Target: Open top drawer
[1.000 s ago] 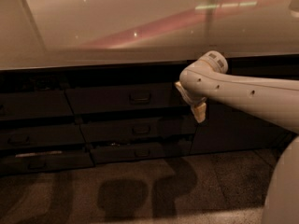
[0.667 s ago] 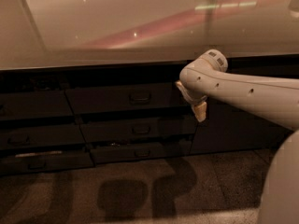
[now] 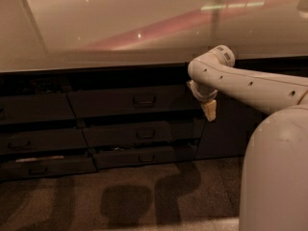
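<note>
The top drawer (image 3: pixel 110 102) is the widest dark grey front in the middle column under the counter, with a small rectangular pull handle (image 3: pixel 144 100) at its centre. It sits about level with the neighbouring fronts. My gripper (image 3: pixel 209 110) hangs from the white arm (image 3: pixel 250 84), pointing down, just off the drawer's right end and to the right of the handle. It holds nothing that I can see.
A pale countertop (image 3: pixel 120 37) overhangs the drawers. Two shallower drawer fronts (image 3: pixel 144 134) lie below the top one, and more drawers (image 3: pixel 33 109) stand to the left. A dark cabinet panel (image 3: pixel 226 134) is behind the gripper. My white upper arm fills the lower right.
The gripper and arm have drifted slightly right and up. The drawer fronts look the same as before.
</note>
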`<state>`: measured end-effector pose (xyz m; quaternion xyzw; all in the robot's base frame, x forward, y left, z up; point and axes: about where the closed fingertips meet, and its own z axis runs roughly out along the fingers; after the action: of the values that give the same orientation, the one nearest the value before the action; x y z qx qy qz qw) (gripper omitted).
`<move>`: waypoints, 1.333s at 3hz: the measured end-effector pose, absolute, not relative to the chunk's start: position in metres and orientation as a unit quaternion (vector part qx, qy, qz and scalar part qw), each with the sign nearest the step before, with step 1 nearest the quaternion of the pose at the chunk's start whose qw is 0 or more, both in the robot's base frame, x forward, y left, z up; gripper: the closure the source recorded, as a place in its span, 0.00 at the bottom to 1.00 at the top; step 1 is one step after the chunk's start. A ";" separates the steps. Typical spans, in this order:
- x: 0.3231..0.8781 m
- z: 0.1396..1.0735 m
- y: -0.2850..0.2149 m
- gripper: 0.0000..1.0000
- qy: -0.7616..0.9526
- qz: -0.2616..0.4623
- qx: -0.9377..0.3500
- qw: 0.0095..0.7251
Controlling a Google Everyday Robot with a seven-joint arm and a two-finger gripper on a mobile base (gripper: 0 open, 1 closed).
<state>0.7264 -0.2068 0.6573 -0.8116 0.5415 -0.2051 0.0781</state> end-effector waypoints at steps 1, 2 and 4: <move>0.739 0.650 -0.220 0.00 0.557 -0.213 -0.802 0.044; 0.757 0.646 -0.238 0.00 0.571 -0.232 -0.788 0.006; 0.758 0.643 -0.241 0.00 0.569 -0.202 -0.796 0.034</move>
<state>0.7577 -0.2406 0.6430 -0.7963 0.5693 -0.2017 0.0342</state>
